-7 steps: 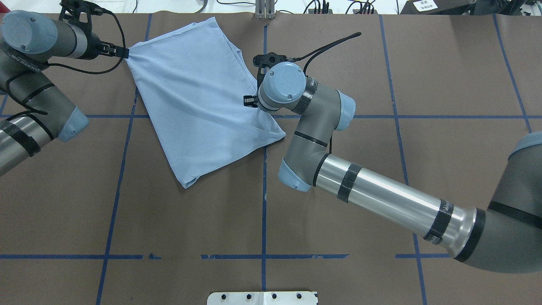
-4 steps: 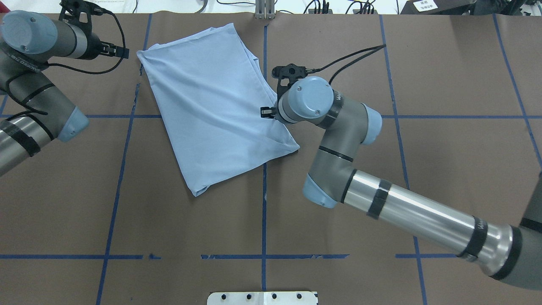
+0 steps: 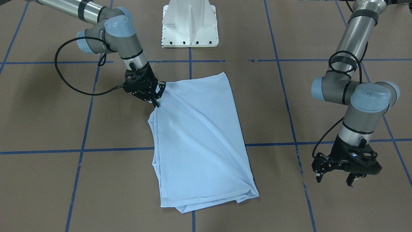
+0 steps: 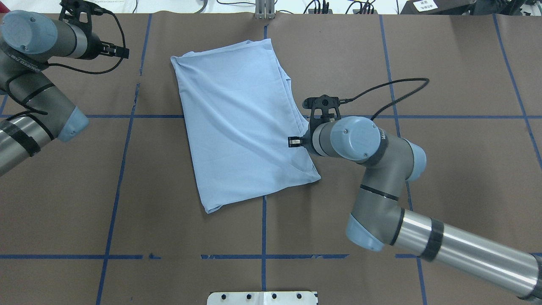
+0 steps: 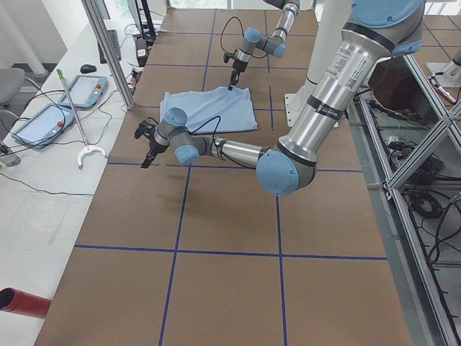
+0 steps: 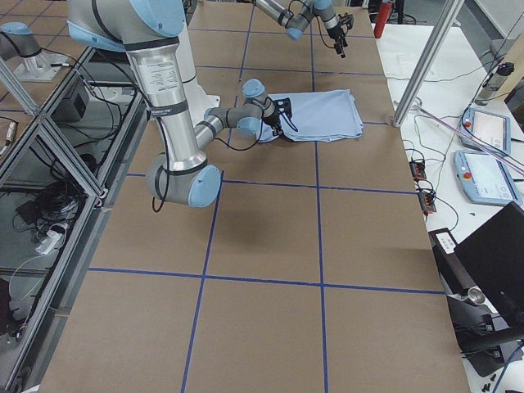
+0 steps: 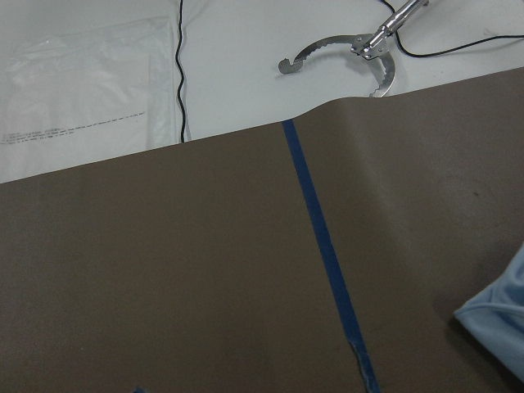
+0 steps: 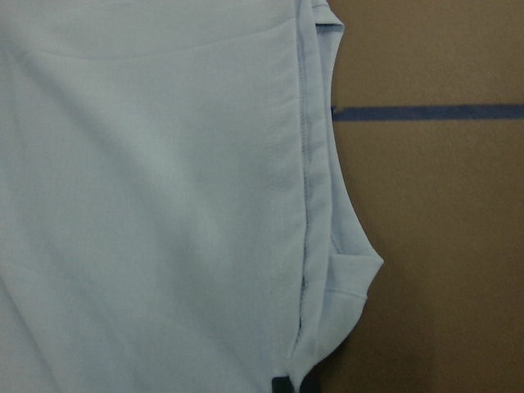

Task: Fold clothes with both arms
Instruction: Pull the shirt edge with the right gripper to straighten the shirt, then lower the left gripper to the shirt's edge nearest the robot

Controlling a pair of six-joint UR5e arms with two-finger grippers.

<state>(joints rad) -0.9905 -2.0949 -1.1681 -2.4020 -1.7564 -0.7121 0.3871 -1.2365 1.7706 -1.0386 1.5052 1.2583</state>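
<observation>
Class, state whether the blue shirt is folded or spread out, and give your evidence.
Folded. The shirt forms a compact rectangle, with several stacked layers showing along its edges.

A robotics lab, laid out as a test bench.
A wide table [image 4: 465, 178] under brown covering, marked into squares by blue tape lines [image 4: 264, 237]; a left arm [image 4: 38, 101] and a right arm [image 4: 457, 249] of tubular metal working over it; a white pedestal [image 3: 190, 22] on the table; aluminium frame posts [image 5: 108, 54] at the edges; teach pendants [image 5: 42, 122] on a white side bench [image 5: 43, 187]; tangled cables [image 6: 49, 201] on the floor; a metal grabber tool [image 7: 360, 49] lying nearby.
</observation>
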